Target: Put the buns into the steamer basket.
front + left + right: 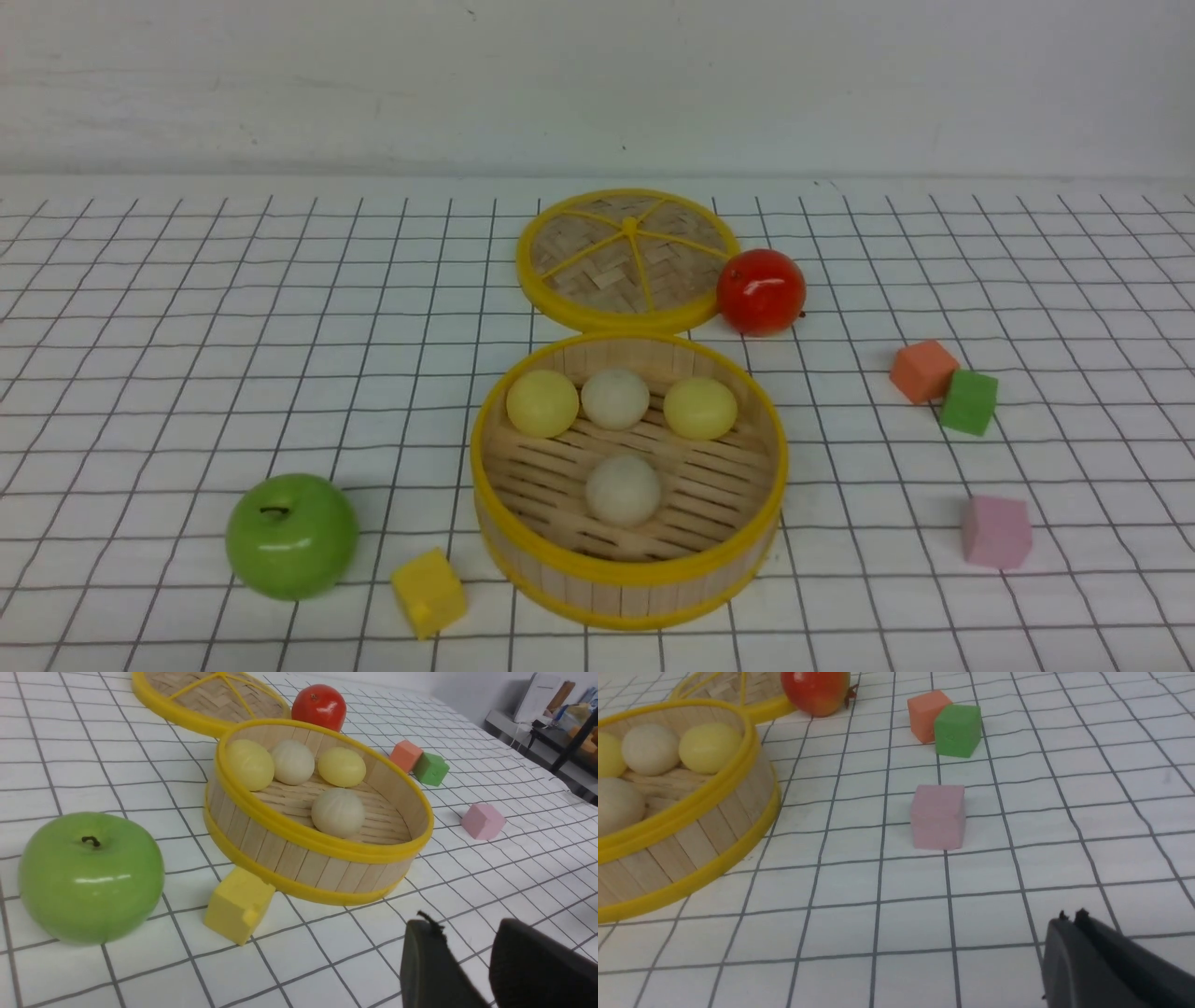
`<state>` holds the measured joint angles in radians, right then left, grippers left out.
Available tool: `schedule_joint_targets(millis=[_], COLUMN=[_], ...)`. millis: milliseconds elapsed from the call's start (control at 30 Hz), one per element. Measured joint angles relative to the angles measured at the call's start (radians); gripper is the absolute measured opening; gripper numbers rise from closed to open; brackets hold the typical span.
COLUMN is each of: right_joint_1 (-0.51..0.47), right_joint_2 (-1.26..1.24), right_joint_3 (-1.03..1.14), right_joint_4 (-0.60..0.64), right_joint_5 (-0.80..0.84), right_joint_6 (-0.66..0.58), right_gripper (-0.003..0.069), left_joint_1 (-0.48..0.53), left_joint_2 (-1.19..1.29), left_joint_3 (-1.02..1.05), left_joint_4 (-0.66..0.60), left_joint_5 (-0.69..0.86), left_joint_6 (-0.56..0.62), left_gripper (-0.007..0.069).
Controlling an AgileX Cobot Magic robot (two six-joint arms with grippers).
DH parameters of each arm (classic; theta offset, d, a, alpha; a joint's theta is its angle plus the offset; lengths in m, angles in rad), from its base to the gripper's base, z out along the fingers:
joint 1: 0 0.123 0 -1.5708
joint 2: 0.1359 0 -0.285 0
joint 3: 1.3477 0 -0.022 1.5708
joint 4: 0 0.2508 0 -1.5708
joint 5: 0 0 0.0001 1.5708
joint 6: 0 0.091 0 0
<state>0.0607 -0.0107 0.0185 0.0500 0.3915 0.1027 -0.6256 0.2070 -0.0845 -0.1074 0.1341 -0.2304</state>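
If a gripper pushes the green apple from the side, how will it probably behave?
The green apple is round and rests free on the table, so it would probably roll rather than slide. Its glossy skin suggests that fingers may slip on it. It looks rigid, so it probably will not deform.

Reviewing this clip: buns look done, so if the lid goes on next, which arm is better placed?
Left, tentatively. All four buns sit in the steamer basket. The left gripper is open and empty; the right gripper is shut. The lid lies centrally.
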Motion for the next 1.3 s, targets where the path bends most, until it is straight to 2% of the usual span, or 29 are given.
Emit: schedule_joint_targets(millis=[733, 867, 967, 1000, 1033, 1067, 1133, 1300], right_joint_1=[-0.001, -0.001, -0.001, -0.001, -0.001, -0.001, -0.001, -0.001], right_joint_2=[0.000, 0.000, 0.000, 0.000, 0.000, 0.000, 0.000, 0.000], right_joint_3=[0.000, 0.000, 0.000, 0.000, 0.000, 0.000, 0.000, 0.000], right_joint_4=[-0.003, -0.003, -0.003, -0.003, -0.003, -0.003, -0.003, -0.003], right_joint_5=[0.000, 0.000, 0.000, 0.000, 0.000, 0.000, 0.000, 0.000], right_joint_6=[0.007, 0.007, 0.007, 0.007, 0.007, 0.007, 0.007, 0.007], right_gripper=[-0.0001, 0.0001, 0.0001, 0.0002, 0.0002, 0.0002, 0.0002, 0.0006], left_joint_1=[0.000, 0.009, 0.073, 0.146, 0.170, 0.269, 0.389, 0.506], left_joint_2=[0.000, -0.002, -0.006, -0.012, -0.017, -0.038, -0.095, -0.210], left_joint_3=[0.001, 0.006, 0.008, 0.009, 0.011, 0.016, 0.033, 0.105], left_joint_4=[0.000, 0.046, 0.070, 0.074, 0.076, 0.078, 0.086, 0.093], left_joint_5=[-0.001, -0.041, -0.074, -0.093, -0.097, -0.094, -0.067, 0.052], left_joint_6=[0.000, 0.001, -0.004, -0.027, -0.035, -0.074, -0.111, -0.122], left_gripper=[0.0218, 0.0211, 0.0177, 0.0143, 0.0131, 0.0076, -0.0005, -0.0013])
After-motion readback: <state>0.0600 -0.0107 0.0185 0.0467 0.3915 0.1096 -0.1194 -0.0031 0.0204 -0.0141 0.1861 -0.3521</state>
